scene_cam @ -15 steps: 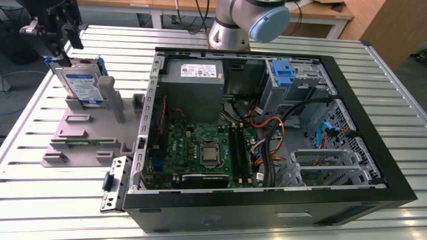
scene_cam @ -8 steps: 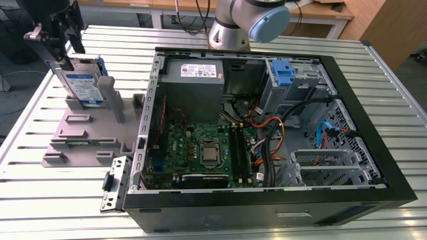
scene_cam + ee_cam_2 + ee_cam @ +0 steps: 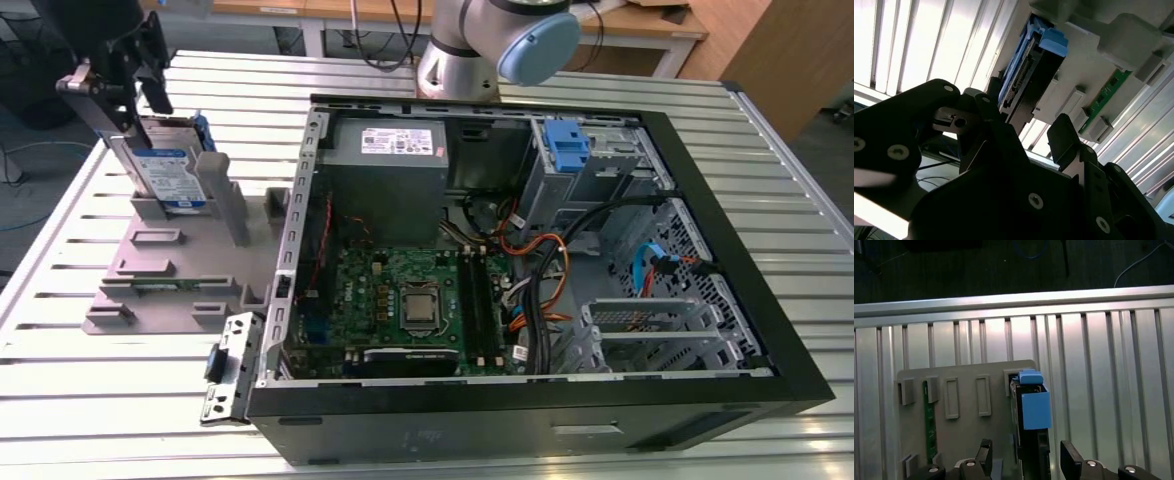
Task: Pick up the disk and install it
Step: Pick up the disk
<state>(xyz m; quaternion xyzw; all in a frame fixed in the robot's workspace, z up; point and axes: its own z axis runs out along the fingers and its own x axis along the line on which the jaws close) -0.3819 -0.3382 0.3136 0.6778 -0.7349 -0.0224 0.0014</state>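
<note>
- Standing on edge in one grey holder point(image 3: 160, 270) on the slatted table point(image 3: 94, 400), the single disk point(image 3: 167, 172) sits at the exterior view's left, beside one open computer case point(image 3: 727, 250).
- Its long axis runs upright, with the blue tab end uppermost.
- One gripper point(image 3: 1026, 455) hangs over it. Its two fingers point(image 3: 985, 452) are spread wide and straddle the disk's top with a gap on each side.
- One green memory stick point(image 3: 930, 425) lies in the holder.

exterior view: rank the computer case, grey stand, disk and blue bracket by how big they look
1. computer case, by far the largest
2. grey stand
3. disk, upright in the stand
4. blue bracket inside the case, smallest
</note>
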